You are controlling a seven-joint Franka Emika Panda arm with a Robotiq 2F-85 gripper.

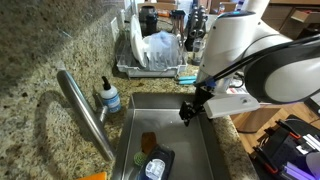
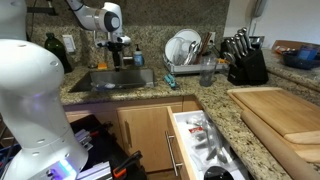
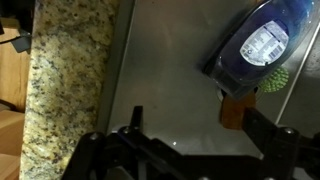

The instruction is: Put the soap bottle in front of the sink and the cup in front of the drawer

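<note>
The hand [image 1: 187,116] hung released over the right side of the sink [image 1: 190,148], its fingers apart and holding nothing. The soap bottle [image 1: 108,96] stood upright on the counter [image 1: 40,70] to the left of the basin, just beside the faucet [image 1: 85,112] and well apart from the hand. In an exterior view the cup [image 2: 208,72] stood on the counter by the dish rack [image 2: 185,50], beyond the open drawer [image 2: 182,138].
</note>
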